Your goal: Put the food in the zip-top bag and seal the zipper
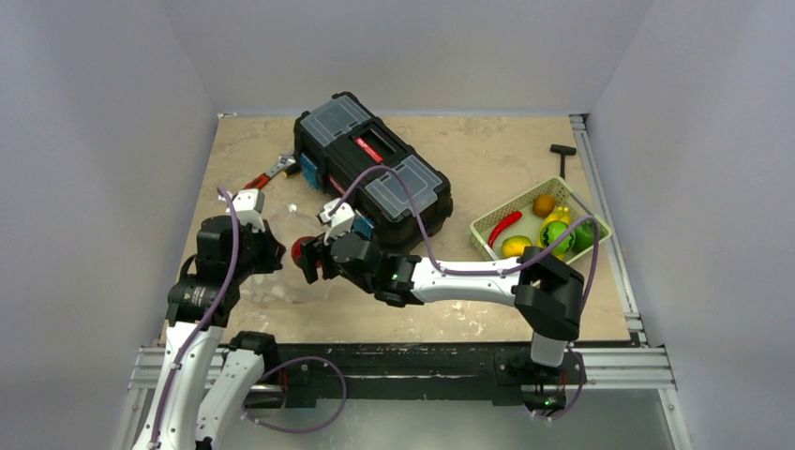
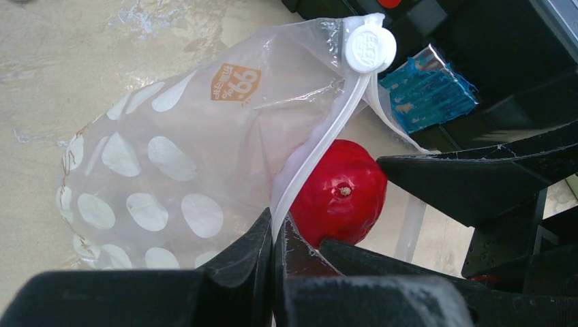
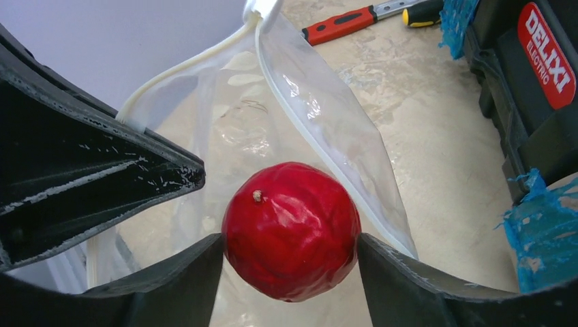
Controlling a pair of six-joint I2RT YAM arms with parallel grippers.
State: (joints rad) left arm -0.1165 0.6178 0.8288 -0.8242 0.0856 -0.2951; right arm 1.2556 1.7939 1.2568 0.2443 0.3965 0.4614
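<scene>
The zip-top bag [image 2: 170, 170], clear with white dots, lies on the table left of the toolbox with its mouth held up. My left gripper [image 2: 276, 231] is shut on the zipper [image 2: 320, 146] strip at the mouth's edge; the white slider [image 2: 370, 48] sits at the far end. My right gripper [image 3: 292, 252] is opening around a round glossy red fruit [image 3: 292, 228], one finger on each side, right at the open mouth of the bag [image 3: 327, 129]. From above, the fruit [image 1: 302, 249] shows between the two grippers. More food [image 1: 544, 230] lies in the basket.
A black toolbox [image 1: 370, 169] stands just behind the grippers, close to the bag. A pale green basket [image 1: 487, 225] sits at the right. A red-handled wrench [image 1: 267, 173] lies left of the toolbox, and a black T-shaped tool [image 1: 562, 155] at the back right.
</scene>
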